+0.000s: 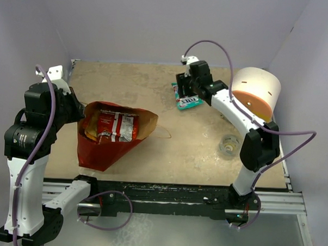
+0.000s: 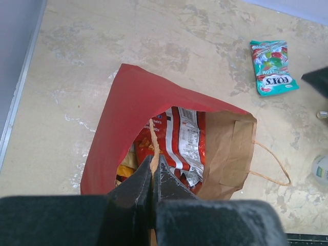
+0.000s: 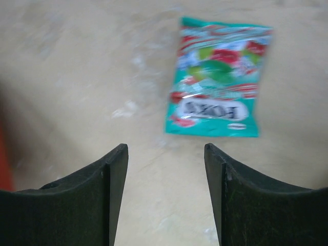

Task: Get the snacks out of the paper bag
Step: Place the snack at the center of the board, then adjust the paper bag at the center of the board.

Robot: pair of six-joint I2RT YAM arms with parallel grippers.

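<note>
At left, our left pincer (image 2: 154,160) is clamped on the thin string handle (image 2: 152,134) of the large crumpled paper bag (image 2: 133,102), red outside and brown kraft within. The bag stands upright on the beige surface (image 1: 206,146), mouth open upward. A crinkly red-and-silver foil packet (image 2: 180,138) and an orange packet (image 2: 125,166) sit inside. We judge the string could snap, or the mouth sag shut, under a hard pull. Farther right, a teal-green packet (image 3: 218,97) lies out on the surface, just beyond our right pincer (image 3: 165,154), whose jaws are spread and empty.
</note>
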